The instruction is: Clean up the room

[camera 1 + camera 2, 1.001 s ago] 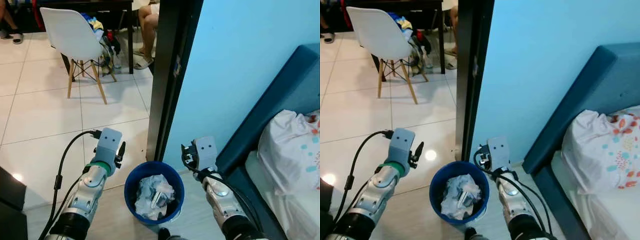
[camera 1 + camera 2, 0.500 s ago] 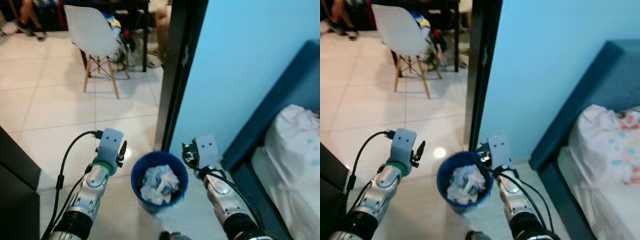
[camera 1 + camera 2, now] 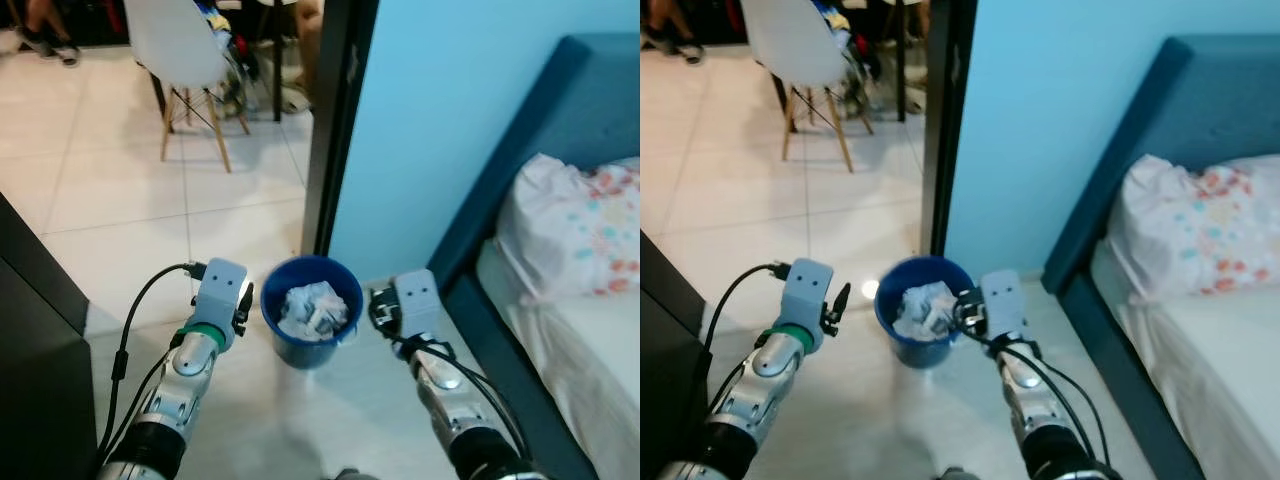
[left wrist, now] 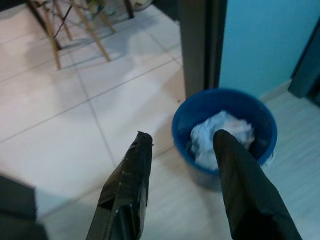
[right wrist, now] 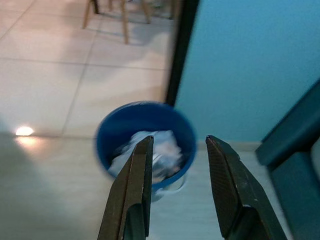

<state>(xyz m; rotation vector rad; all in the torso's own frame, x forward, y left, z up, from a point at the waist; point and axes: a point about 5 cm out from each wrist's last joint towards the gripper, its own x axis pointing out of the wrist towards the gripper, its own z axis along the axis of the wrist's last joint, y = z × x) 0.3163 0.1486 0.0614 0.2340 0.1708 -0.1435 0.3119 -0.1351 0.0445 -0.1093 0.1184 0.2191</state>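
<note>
Tiled floor [image 3: 120,220] by doorway: blue bin [image 3: 310,312] holds crumpled paper; left gripper [image 4: 182,150] and right gripper [image 5: 176,150] flank it, fingers apart, empty.

No writing, label, brand, number or sign can be read anywhere in these pictures. The blue bin [image 3: 308,310] has plain walls with no lettering on them, and the crumpled white paper [image 3: 312,306] inside it shows dark marks too small and blurred to read. The pillow [image 3: 570,228] on the bed carries a printed pattern of orange and teal blots, not letters. A small pale patch on the dark door frame [image 3: 335,110] is too blurred to tell whether it bears any text.
</note>
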